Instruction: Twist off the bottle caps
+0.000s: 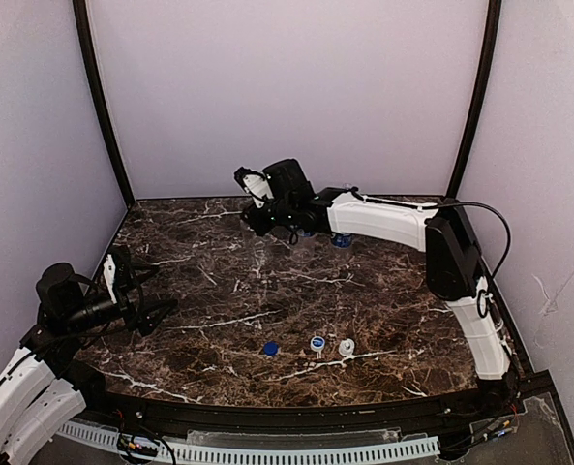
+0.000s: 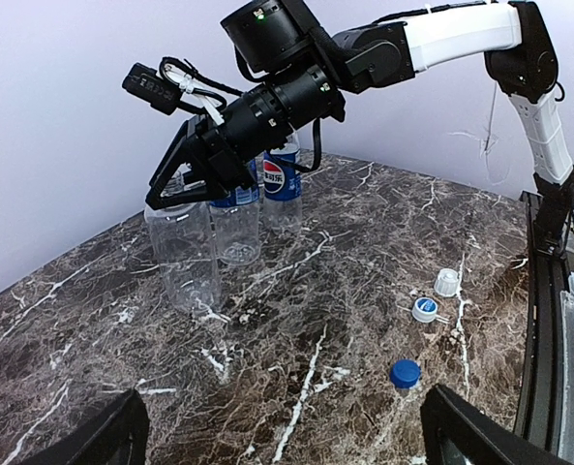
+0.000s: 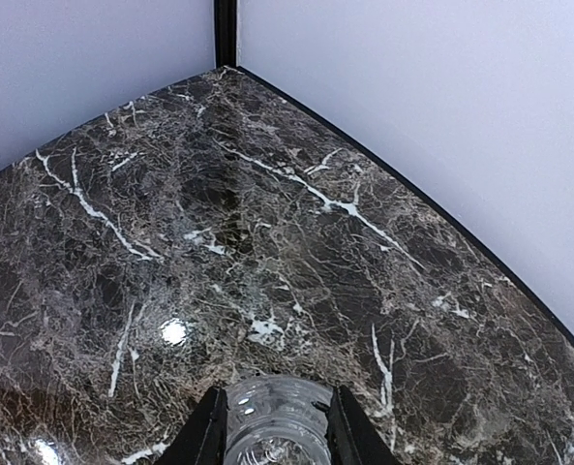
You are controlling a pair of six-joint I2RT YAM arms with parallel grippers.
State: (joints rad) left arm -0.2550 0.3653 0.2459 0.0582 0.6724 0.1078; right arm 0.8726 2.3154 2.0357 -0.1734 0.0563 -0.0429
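Three bottles stand at the back of the table: a plain clear one (image 2: 182, 257) and two with blue labels (image 2: 236, 218) (image 2: 282, 189). My right gripper (image 2: 185, 186) reaches over them, and its fingers (image 3: 209, 431) press both sides of the plain bottle's open top (image 3: 277, 426). In the top view the right gripper (image 1: 257, 211) hides that bottle; two labelled bottles show below the arm. Three caps lie loose near the front: blue (image 2: 405, 373), blue lying upside down (image 2: 425, 309), white (image 2: 446, 281). My left gripper (image 2: 287, 446) is open, empty and raised at the left.
The dark marble table (image 1: 228, 291) has a raised black rim (image 1: 296, 412) at the front and pale walls on three sides. The right arm (image 1: 383, 218) spans the back right. The caps also show in the top view, the blue one (image 1: 269, 348) furthest left.
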